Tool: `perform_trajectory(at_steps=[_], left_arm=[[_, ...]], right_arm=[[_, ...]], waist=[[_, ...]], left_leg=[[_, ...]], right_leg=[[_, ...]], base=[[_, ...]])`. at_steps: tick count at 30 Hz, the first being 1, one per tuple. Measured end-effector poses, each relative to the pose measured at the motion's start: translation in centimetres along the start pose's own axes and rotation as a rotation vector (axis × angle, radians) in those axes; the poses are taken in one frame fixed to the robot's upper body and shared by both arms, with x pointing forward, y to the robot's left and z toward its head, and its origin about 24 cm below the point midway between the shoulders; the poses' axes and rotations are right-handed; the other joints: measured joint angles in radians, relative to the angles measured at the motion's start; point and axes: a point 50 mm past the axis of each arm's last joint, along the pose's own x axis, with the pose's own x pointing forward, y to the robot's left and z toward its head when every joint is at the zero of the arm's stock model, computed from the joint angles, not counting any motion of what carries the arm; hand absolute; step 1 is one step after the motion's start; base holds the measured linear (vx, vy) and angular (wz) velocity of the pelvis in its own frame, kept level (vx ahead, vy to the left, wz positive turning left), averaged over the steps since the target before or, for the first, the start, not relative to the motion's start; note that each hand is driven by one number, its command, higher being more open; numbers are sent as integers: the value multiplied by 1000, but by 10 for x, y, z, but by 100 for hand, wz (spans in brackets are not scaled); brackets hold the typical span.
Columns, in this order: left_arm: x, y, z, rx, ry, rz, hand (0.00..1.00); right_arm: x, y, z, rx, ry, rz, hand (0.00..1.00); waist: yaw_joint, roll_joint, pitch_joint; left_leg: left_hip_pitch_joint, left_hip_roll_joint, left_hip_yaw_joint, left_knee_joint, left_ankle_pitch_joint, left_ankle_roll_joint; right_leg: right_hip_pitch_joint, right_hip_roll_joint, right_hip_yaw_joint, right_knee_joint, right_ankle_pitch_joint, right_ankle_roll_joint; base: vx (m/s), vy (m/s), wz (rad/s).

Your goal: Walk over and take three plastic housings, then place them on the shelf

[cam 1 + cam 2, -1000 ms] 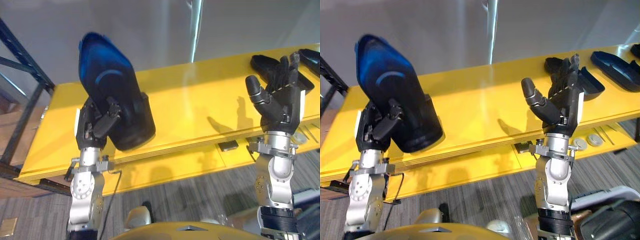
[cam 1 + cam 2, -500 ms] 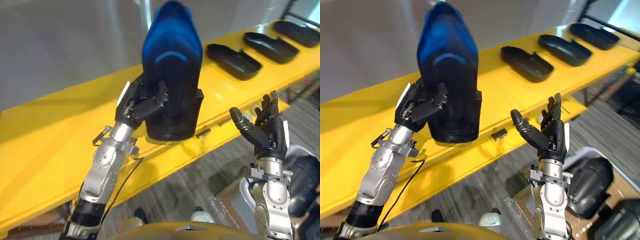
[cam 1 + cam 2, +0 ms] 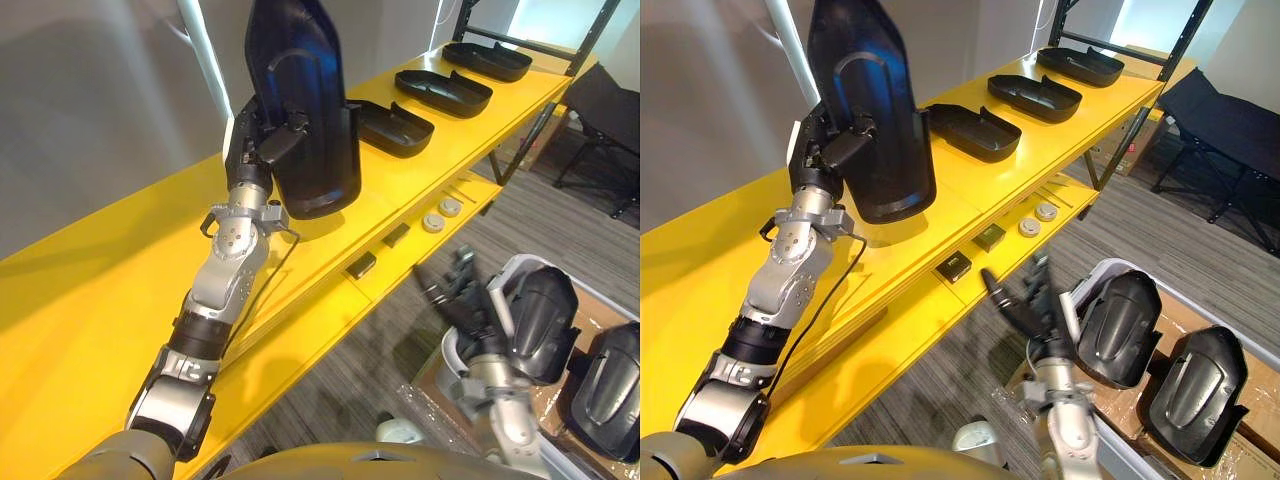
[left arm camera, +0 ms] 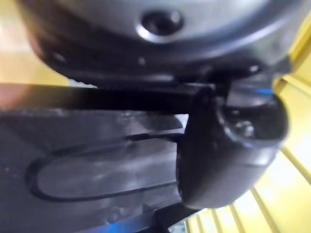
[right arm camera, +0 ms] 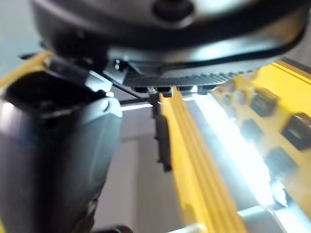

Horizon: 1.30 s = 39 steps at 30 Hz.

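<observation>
Housing point(image 3: 305, 95) upright, clasped in L hand point(image 3: 257, 143).

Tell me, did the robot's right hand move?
Yes. The right hand went down: earlier it was level with the yellow shelf top, now it is below the shelf's front edge.

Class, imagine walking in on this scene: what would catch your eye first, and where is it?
The tall black housing stands out most, gripped upright by the left hand above the yellow shelf. Beyond it three more housings lie in a row on that shelf, while the right hand hangs open beside a floor bin holding others.
</observation>
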Motion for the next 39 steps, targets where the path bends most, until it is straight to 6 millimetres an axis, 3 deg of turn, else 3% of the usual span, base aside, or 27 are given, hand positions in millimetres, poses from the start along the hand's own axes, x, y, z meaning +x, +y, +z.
perform_trajectory(at_steps=[5, 7, 10, 14, 20, 32, 39], left_arm=[[13, 20, -20, 99, 125, 102, 0], [14, 39, -41, 153, 236, 146, 0], [9, 48, -64, 81, 377, 147, 0], [6, 44, -71, 11, 426, 114, 0], [-1, 33, -87, -86, 515, 85, 0], [1, 32, -89, -104, 507, 259, 0], [14, 28, -80, -91, 486, 369, 0]], right_arm=[[-12, 21, -38, 10, 181, 93, 100], [-16, 20, -47, 6, 224, 98, 100], [-24, 15, -53, -6, 260, 88, 100], [-26, 15, -58, -9, 282, 93, 100], [-24, 30, -60, -33, 289, 166, 100], [-25, 28, -66, -74, 318, 149, 100], [-28, 37, -69, -74, 329, 159, 100]], waist=[[-15, -3, -3], [-24, -8, -6], [-27, -27, -10], [-27, -44, -12], [-41, -49, -9], [-63, -59, -3], [-77, -65, 19]], left_leg=[[-22, 0, 0, 0, 4, 2], [-25, -1, 0, 0, 9, 2], [-33, -2, -3, 0, 9, 2], [-35, -3, -6, 0, 10, 3], [-35, -3, -14, 0, 15, 6], [-25, -3, 1, 0, 21, 9], [-37, -1, 1, -1, 25, 11]], right_leg=[[-23, -1, 4, 0, 1, 0], [-32, 0, 15, 0, 5, 0], [-37, -1, 15, -1, 7, 0], [-38, -2, 14, -1, 7, -1], [-34, -2, 9, 0, 6, -2], [-34, -1, 24, -2, 11, -6], [-49, 0, 24, -1, 15, -6]], base=[[0, 0, 0], [12, 2, -8], [14, 3, 3], [0, 0, 0], [-5, 0, 1], [-9, 2, -4], [0, 0, 0]])
